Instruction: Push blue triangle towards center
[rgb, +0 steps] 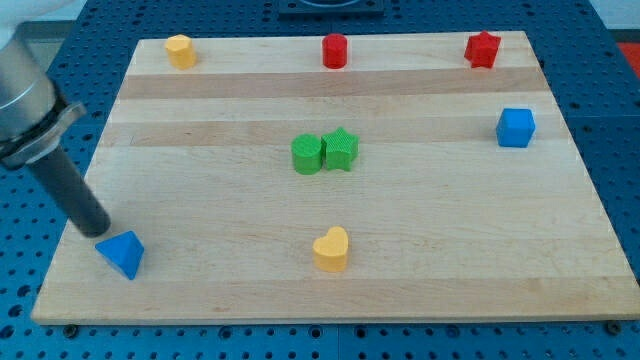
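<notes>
Down at the lower left of the frame, my tip (103, 233) sits right at the upper-left edge of the blue triangle (122, 253), touching it or as good as. No claw on this rig btw, just a plain dark rod, so nothing to spread or pinch. That triangle is near the board's bottom-left corner, well away from the middle.

Moving outward: a yellow heart (331, 249) sits at bottom center. Dead center there's a green cylinder (307, 154) pressed up against a green star (341, 149). Along the top edge, a yellow block (180, 50) at upper left, a red cylinder (334, 50) in the middle, a red star (482, 48) at upper right. Blue cube (516, 127) on the right side. Everything rests on the wooden board (200, 200); no containers anywhere.
</notes>
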